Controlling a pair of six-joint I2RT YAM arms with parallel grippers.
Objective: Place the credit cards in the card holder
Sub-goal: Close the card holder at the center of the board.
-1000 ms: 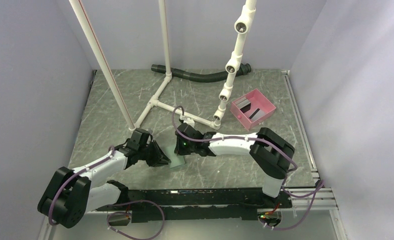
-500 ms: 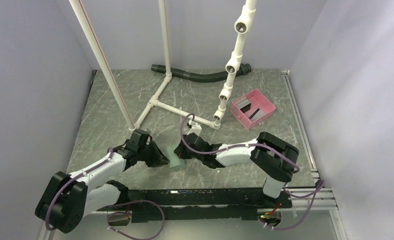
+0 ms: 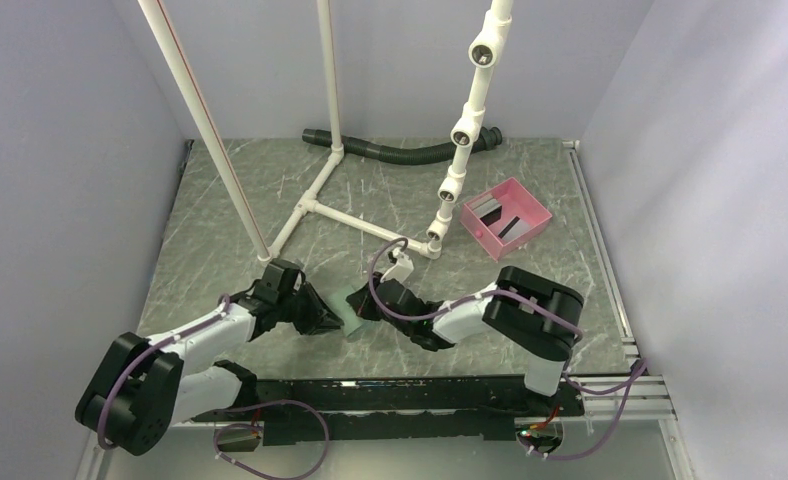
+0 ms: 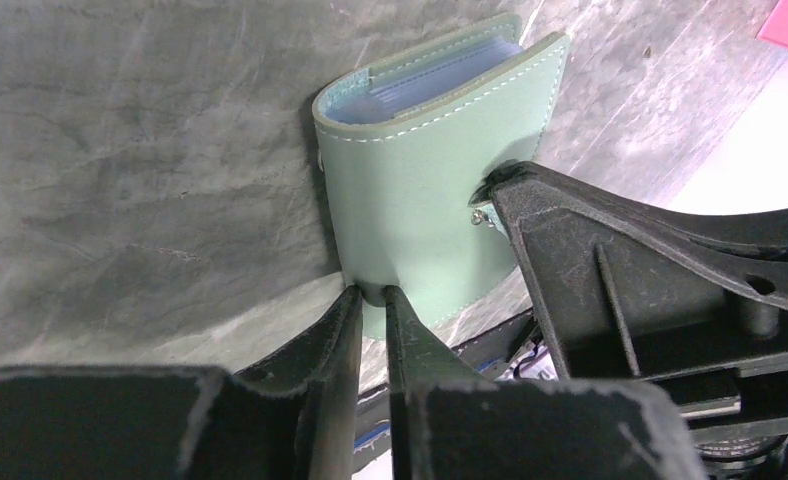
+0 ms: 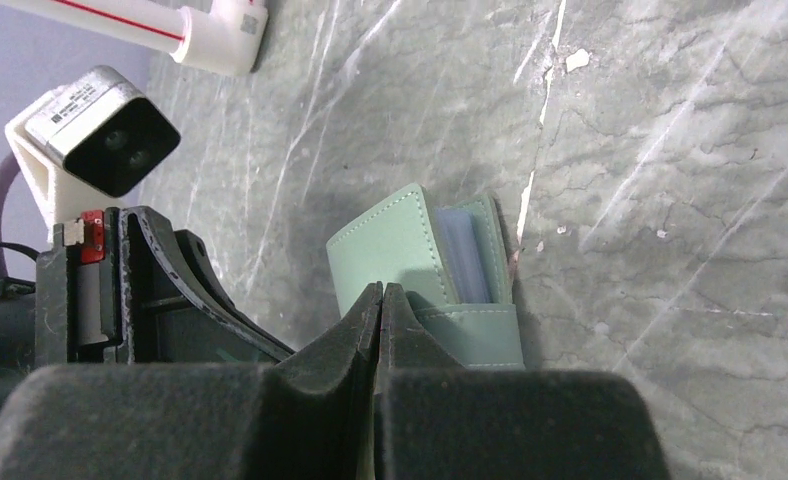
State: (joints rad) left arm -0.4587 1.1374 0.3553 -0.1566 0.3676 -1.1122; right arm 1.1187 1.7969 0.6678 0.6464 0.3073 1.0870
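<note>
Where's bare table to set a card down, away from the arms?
Bare: the strip between the hose and the white pipe frame; the left side between that frame and the wall. Crowded: near centre, where left gripper and right gripper meet at the card holder.

**Even light, blurred close parts**

The overhead view is bright and evenly lit, with only faint shadows on the bench (image 3: 230,200). Both wrist views are dimmer. In them the black fingers (image 4: 335,335) nearest the lens are blurred, while the green wallet (image 4: 410,210) is sharp. A pale, washed-out patch sits at the left wrist view's right edge.
</note>
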